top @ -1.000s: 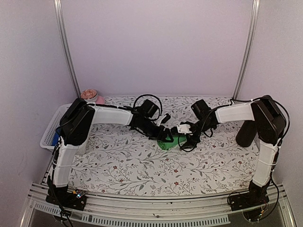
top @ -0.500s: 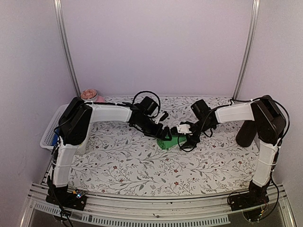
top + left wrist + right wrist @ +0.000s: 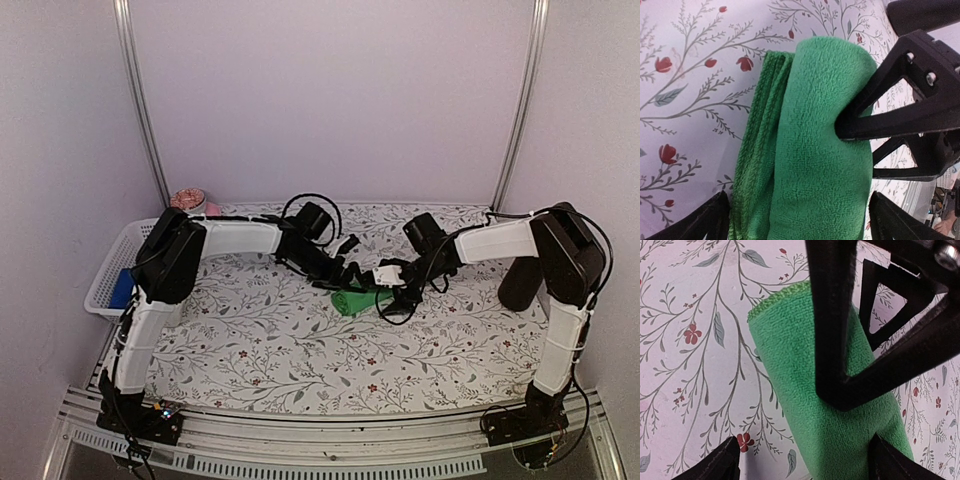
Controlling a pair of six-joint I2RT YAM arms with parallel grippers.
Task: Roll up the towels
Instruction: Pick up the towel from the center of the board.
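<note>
On the floral-print bench, rolled bright green cloth towel at centre between left end effector and right end effector, white plastic mesh basket at left edge, pink bowl at back-left corner.

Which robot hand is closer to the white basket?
Left. Both are at the green towel mid-table, well right of the white basket; the left gripper is on the towel's basket side, the right gripper on its other side.
</note>
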